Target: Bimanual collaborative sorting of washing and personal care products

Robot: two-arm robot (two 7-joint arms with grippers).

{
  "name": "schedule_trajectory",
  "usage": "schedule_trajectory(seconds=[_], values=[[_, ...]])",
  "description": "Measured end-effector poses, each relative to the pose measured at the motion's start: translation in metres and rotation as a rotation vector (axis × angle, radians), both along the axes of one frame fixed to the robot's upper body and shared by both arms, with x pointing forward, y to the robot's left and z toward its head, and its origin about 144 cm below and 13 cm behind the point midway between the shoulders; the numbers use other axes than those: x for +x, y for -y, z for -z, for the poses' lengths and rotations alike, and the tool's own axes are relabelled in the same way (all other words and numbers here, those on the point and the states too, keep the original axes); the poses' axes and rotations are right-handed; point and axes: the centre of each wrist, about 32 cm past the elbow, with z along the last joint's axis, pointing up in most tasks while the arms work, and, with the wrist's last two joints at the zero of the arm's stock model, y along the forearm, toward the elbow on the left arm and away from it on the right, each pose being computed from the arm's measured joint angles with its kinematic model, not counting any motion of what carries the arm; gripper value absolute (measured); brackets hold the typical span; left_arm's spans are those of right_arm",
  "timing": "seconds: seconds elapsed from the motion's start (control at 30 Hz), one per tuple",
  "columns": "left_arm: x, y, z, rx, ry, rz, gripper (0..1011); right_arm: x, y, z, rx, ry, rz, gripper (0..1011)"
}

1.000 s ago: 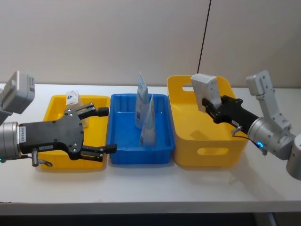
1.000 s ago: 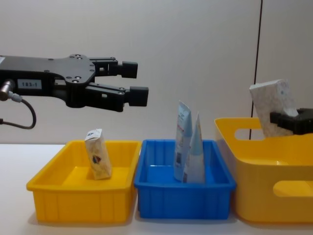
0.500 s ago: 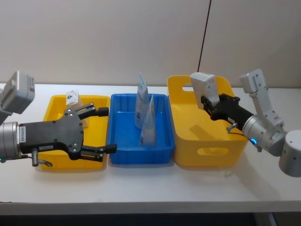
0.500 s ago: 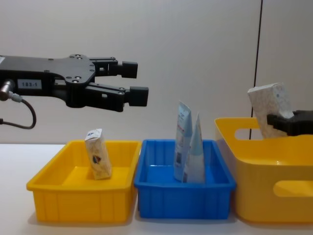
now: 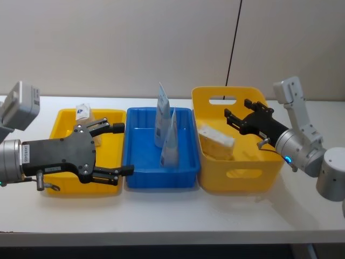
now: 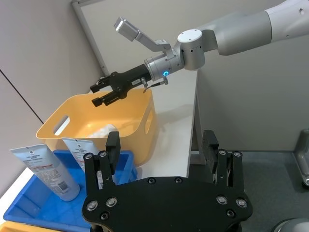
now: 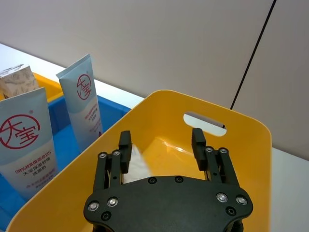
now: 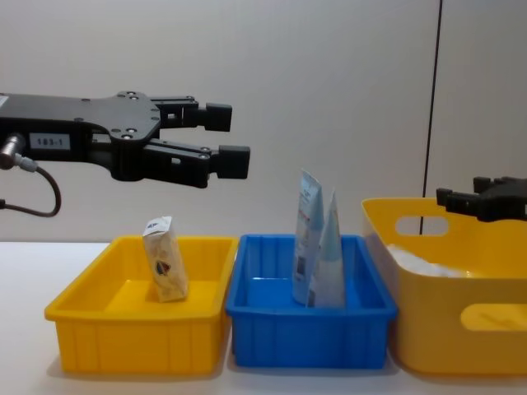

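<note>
Whitish pack (image 5: 216, 141) now inside yellow bin (image 5: 242, 174)

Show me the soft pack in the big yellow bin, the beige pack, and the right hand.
soft pack (image 5: 216, 141), head view, middle of its upper face.
beige pack (image 8: 165, 270), chest view, middle of its front.
right hand (image 5: 237, 107), head view, midway between its open fingertips.

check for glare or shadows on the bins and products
Right wrist view: under the open right gripper, a sheen streaks the floor of the tall yellow bin beside the soft pack. Head view: a soft shadow lies on the table right of that bin. Chest view: the squeeze tubes evenly lit, no glare.
</note>
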Motion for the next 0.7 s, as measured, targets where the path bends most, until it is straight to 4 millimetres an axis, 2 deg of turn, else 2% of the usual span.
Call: schedule_trajectory(seconds=[0.07,0.1,0.33,0.7], values=[[0.000,0.000,0.000,0.000,0.000,0.000,1001,0.000,0.000,0.000,0.001,0.000,0.001,763],[0.000,0.000,0.000,0.000,0.000,0.000,1001,-0.001,0.000,0.000,0.002,0.000,0.002,824],[0.000,0.000,0.000,0.000,0.000,0.000,1001,-0.003,-0.001,0.000,0.009,-0.002,0.005,990],[0.000,0.000,0.000,0.000,0.000,0.000,1001,-0.018,-0.005,-0.007,0.036,0.001,-0.022,1004]])
